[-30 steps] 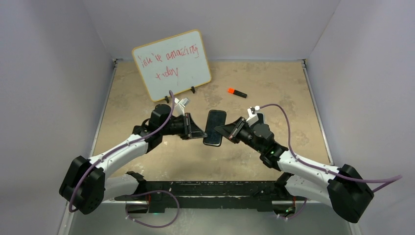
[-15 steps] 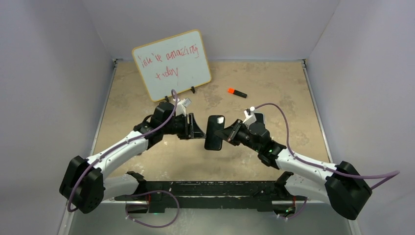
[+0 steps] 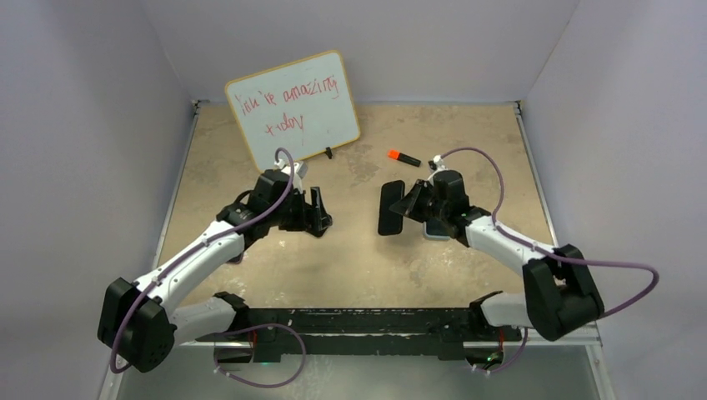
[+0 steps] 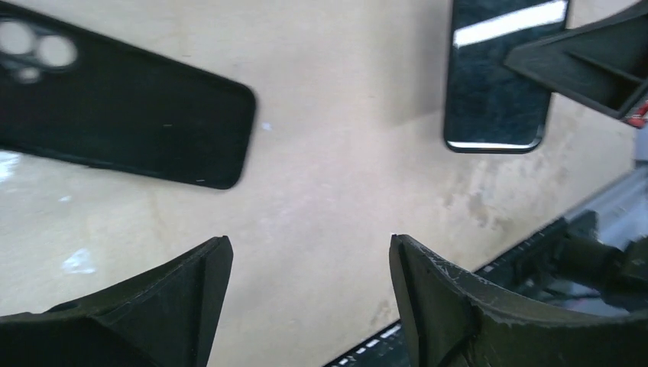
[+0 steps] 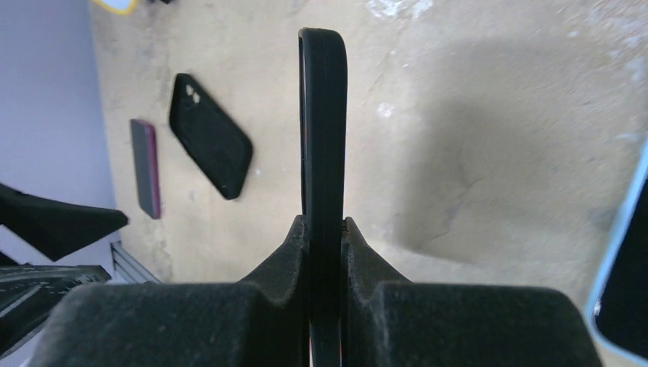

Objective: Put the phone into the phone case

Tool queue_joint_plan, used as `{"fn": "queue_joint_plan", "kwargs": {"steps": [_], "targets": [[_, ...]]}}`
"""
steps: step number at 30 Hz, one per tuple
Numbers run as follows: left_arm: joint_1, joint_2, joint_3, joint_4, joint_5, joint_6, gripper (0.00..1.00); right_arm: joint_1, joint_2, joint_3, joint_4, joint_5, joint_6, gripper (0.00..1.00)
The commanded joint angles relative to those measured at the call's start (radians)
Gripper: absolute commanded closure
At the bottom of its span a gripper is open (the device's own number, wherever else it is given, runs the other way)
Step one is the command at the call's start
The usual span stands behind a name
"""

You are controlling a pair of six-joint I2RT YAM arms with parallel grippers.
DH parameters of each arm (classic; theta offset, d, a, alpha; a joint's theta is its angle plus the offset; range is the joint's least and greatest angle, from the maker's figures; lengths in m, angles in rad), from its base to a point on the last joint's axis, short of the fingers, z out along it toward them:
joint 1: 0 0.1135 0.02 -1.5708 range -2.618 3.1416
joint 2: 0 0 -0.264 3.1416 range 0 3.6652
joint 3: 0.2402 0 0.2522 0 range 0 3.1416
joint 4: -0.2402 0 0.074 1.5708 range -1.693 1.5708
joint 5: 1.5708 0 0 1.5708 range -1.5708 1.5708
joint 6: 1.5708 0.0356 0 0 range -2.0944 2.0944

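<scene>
Right gripper [image 5: 325,229] is clamped narrow on the glossy black slab phone [image 5: 322,115]. It pinches one long side near the middle, with the rest of the phone sticking out edge-on and apparently lifted off the tan tabletop [image 3: 350,267]. Left gripper [image 4: 309,245] is spread wide and holds nothing, with bare table between the fingers.

The matte black phone case with camera cutouts [image 4: 122,115] lies flat and loose on the table near my left gripper, well apart from the phone.

Risks from here:
- The side pinch leaves both ends free, so any contact at either end could pivot the phone in the pads or pop it out.
- Nothing pins the case. Pressing the phone in will probably shove it across the table unless my left gripper holds it down.
- I can't tell whether the case's open side faces up. If the back is up, the phone won't seat.
- Camera end has to match the cutouts, or the corners won't snap in.
- A maroon-edged slab [image 5: 145,168] and a light-blue-edged one [image 5: 623,267] also lie nearby and could be mistaken for the target.
</scene>
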Motion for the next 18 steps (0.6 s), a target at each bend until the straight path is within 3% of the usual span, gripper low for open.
{"fn": "queue_joint_plan", "kwargs": {"steps": [1,10,14,18], "targets": [[0.042,-0.027,0.023,-0.062,-0.177,0.045,0.24,-0.061,0.083,0.115,-0.032,-0.128,-0.146,0.97],[0.088,-0.057,-0.054,-0.011,-0.300,-0.065,0.30,-0.108,0.264,0.129,0.053,-0.257,-0.168,0.87],[0.100,-0.004,-0.053,-0.012,-0.341,-0.114,0.33,-0.116,0.291,0.122,0.047,-0.236,-0.168,0.71],[0.102,0.026,-0.063,0.008,-0.439,-0.178,0.34,-0.118,0.267,0.121,0.000,-0.179,-0.179,0.48]]}}
